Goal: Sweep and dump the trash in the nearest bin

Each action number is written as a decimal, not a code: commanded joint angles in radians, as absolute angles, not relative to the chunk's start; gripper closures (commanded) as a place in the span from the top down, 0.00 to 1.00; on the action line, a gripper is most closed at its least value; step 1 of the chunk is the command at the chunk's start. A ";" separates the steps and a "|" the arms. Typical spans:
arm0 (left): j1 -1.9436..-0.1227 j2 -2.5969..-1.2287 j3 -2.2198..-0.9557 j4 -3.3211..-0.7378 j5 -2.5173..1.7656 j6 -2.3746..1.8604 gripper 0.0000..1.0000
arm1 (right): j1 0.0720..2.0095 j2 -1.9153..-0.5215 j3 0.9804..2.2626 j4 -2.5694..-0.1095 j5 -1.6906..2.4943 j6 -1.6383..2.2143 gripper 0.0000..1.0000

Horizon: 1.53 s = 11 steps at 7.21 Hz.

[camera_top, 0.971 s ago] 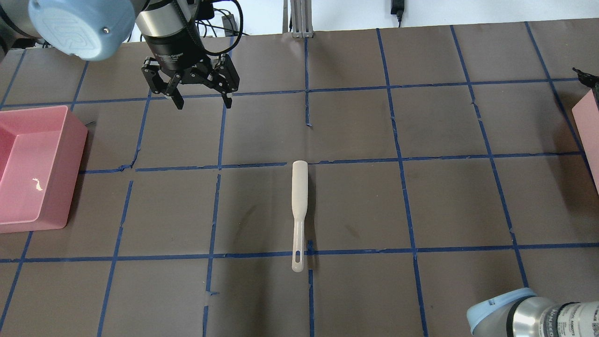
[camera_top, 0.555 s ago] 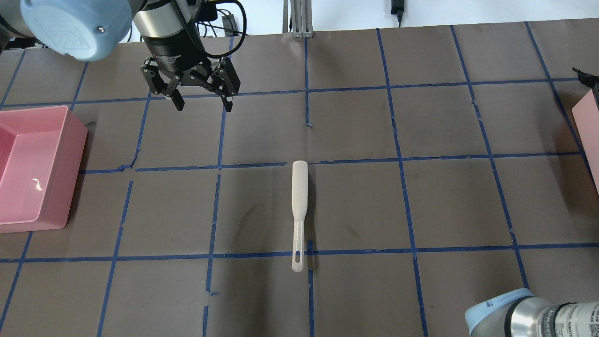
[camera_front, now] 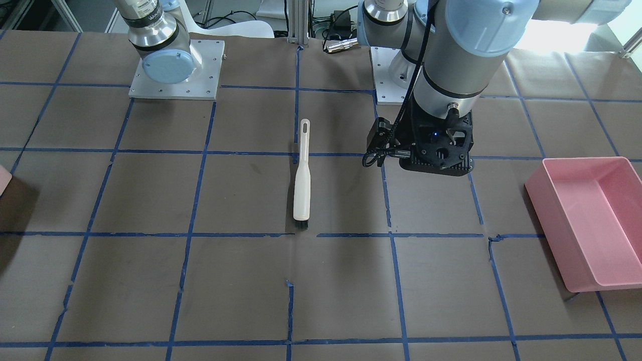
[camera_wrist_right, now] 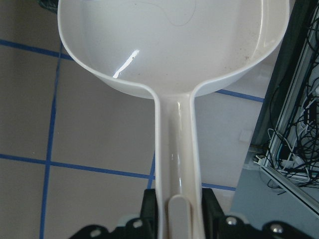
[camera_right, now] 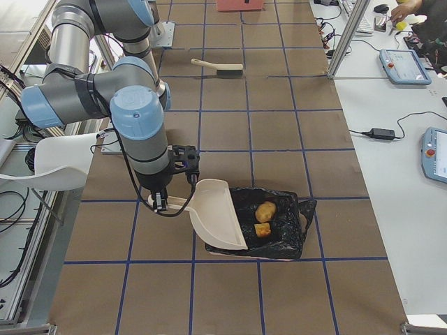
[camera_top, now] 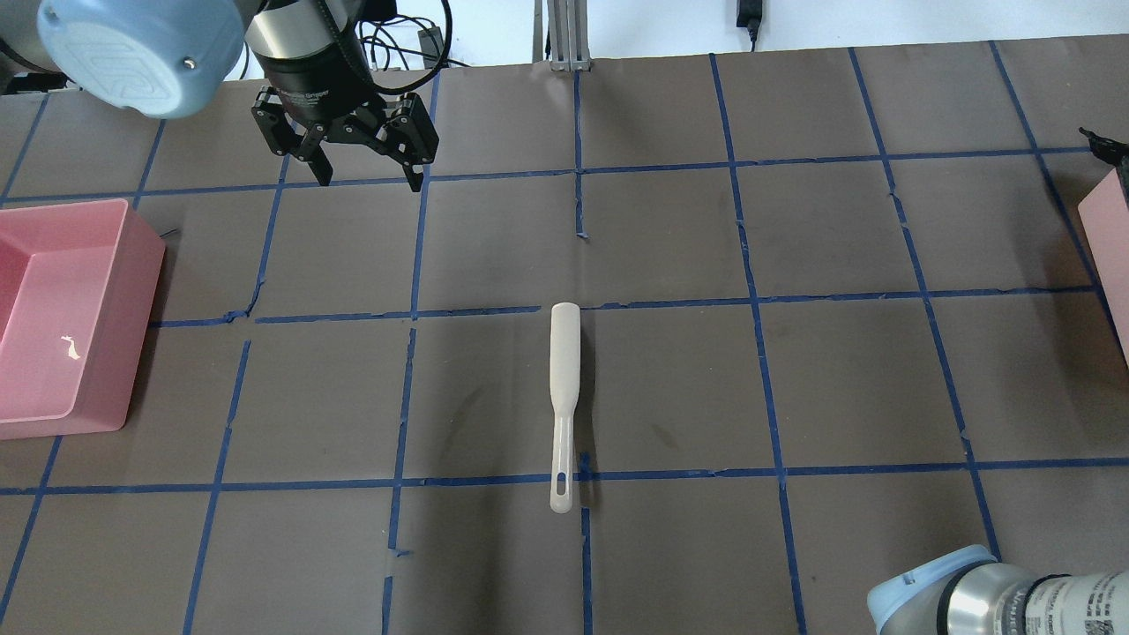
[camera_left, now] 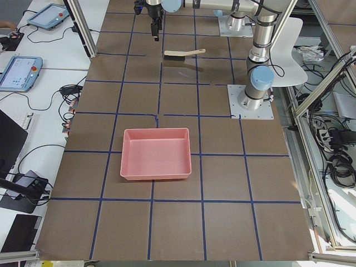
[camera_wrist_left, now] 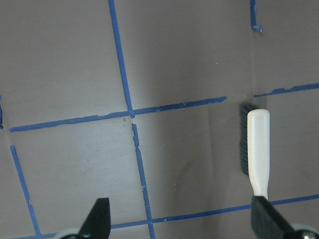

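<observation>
Overhead: left gripper spread wide, empty, above table. Right gripper clamps dustpan by its handle. Bin cut off at frame edge. Two bits of trash lie in black bag, partly behind the pan. Brush lies mid-table.

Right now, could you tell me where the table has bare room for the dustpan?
Bare table lies between the brush and the pink tub, and between the brush and the bin. It is crowded at the bin, where the right gripper holds the dustpan.
</observation>
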<state>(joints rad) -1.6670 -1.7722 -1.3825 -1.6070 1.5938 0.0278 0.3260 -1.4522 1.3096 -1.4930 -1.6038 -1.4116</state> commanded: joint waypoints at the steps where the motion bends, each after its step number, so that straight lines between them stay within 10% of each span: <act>1: -1.667 -1.770 -1.382 -1.606 1.608 0.018 1.00 | 0.437 -1.498 1.394 -1.456 -1.517 -1.254 0.08; 11: -1.669 -1.769 -1.384 -1.603 1.605 -0.002 1.00 | 1.383 -1.519 1.699 -1.794 -1.357 -0.175 0.09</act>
<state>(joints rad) -1.6683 -1.7687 -1.3832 -1.6031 1.6053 -0.0003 1.2691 -1.5504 1.6660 -1.6941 -1.3519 -0.3148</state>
